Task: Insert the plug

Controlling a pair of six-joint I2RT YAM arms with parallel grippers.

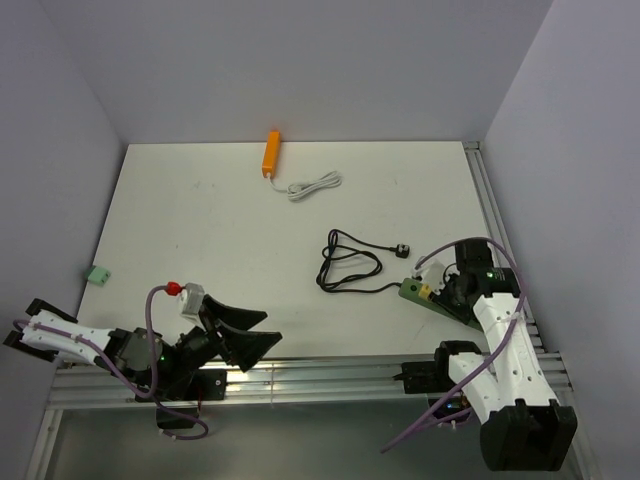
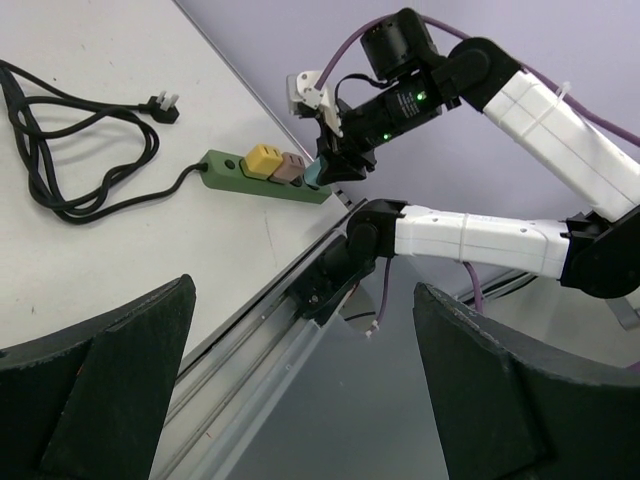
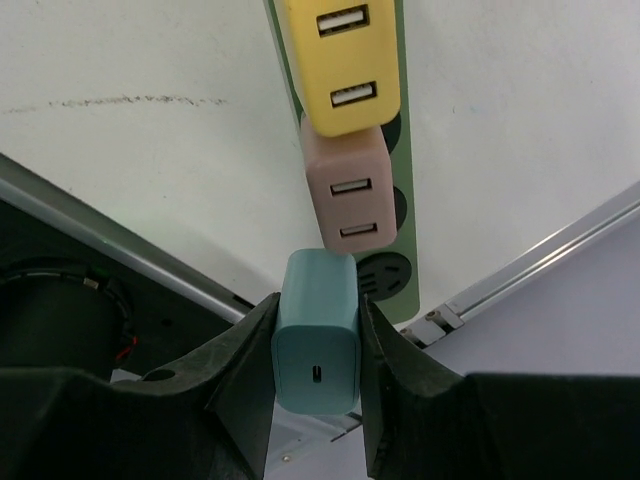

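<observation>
Teal plug [image 3: 316,345] pinched in right tool [image 3: 317,312], at end socket of power strip [image 2: 215,178], left tool [image 1: 268,328] spread

Robotics lab test cell, as it looks on my screens.
I work over a white table [image 1: 200,230] boxed in by plain pale walls [image 1: 300,60]. Aluminium rails [image 1: 330,375] run along its near edge, where my left arm [image 1: 70,340] and right arm [image 1: 505,345], white-shelled and trailing purple cables, are bolted.

Overhead plus wrists — sharing power strip [image 2: 218,176]
</observation>
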